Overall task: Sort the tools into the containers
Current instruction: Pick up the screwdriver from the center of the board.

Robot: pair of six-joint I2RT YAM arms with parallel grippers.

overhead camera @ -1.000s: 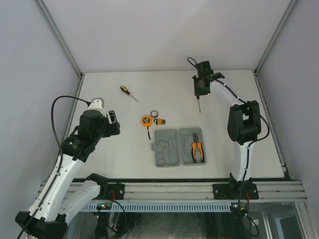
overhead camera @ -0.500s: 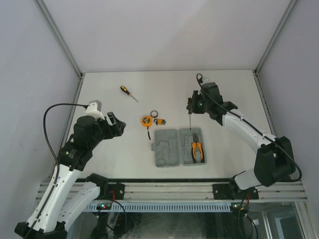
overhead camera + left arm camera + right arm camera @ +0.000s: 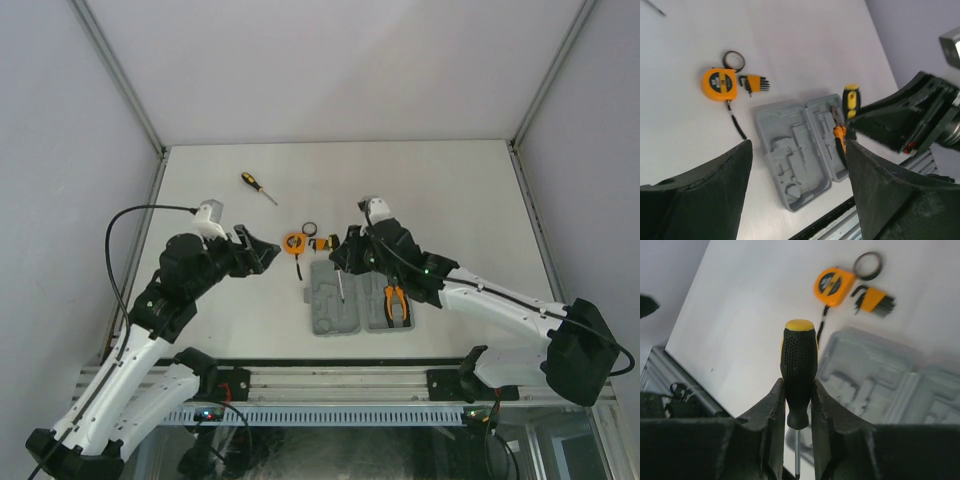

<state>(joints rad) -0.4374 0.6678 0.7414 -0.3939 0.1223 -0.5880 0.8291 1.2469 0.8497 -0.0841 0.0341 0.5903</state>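
My right gripper (image 3: 346, 258) is shut on a black-and-yellow screwdriver (image 3: 799, 365), gripping its handle from both sides. The shaft (image 3: 340, 288) points down over the left half of the open grey case (image 3: 322, 312). Orange-handled pliers (image 3: 396, 303) lie in the case's right half. Just beyond the case on the table are the orange tape measure (image 3: 292, 242), the black ring (image 3: 310, 229) and the hex key set (image 3: 325, 243). A second screwdriver (image 3: 257, 186) lies at the far left. My left gripper (image 3: 262, 250) hovers open and empty left of the tape measure.
In the left wrist view the case (image 3: 771, 119), tape measure (image 3: 718, 84) and hex key set (image 3: 756, 83) show between my open fingers (image 3: 715, 190). White walls enclose the table. The metal rail (image 3: 340, 385) runs along the near edge.
My right arm swung in from just beyond the case's right half to above the case's left half, carrying the screwdriver. My left arm reached right, toward the tape measure.
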